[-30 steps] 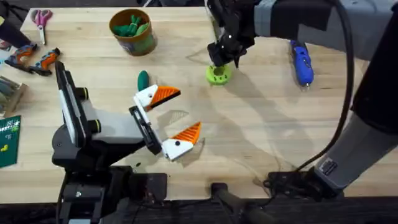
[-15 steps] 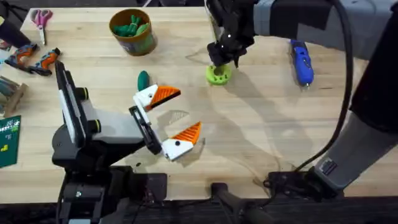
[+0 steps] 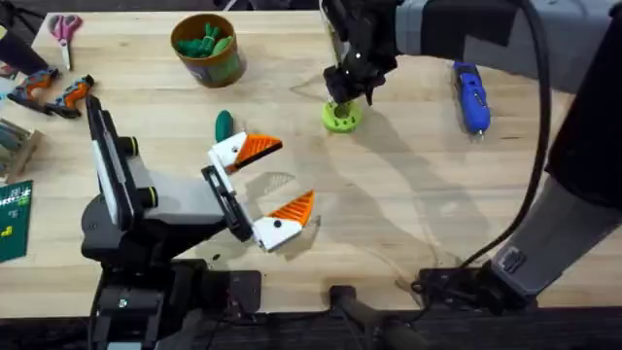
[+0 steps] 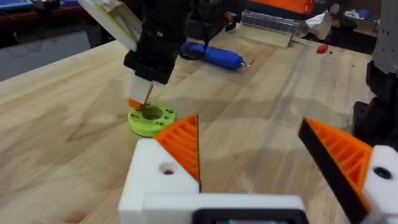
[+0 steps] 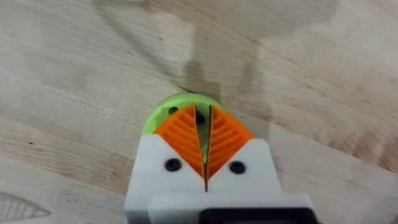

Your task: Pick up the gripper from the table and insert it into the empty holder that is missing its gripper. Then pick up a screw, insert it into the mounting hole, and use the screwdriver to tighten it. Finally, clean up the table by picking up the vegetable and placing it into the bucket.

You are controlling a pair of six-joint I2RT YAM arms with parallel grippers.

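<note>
The right gripper point(image 5: 206, 152) points straight down over the green disc point(image 3: 341, 116), its two orange fingers point(image 5: 185, 138) pressed almost together, with only a thin slit between them. Whether a screw sits in that slit I cannot tell. In the left wrist view the tip point(image 4: 140, 99) hangs just above the rim of the disc, nearly touching it. So the coming move turns on this vertical line: the disc lies directly under the tip.

The screwdriver point(image 3: 470, 95) lies on the table beside the right arm, a little farther from the bases, its long axis running away from the bases and the metal tip toward them. The right arm is much nearer to it than the left.

The left gripper point(image 3: 260, 185) waits near the middle of the table with fingers wide apart, both orange fingers in place. The vegetable point(image 3: 224, 124) lies just beyond its farther finger, and the bucket point(image 3: 207, 51) stands farther back, well apart.

Compared with one second ago, almost nothing differs: the right gripper has stayed over the disc, perhaps a hair lower, and the left arm has not moved.
</note>
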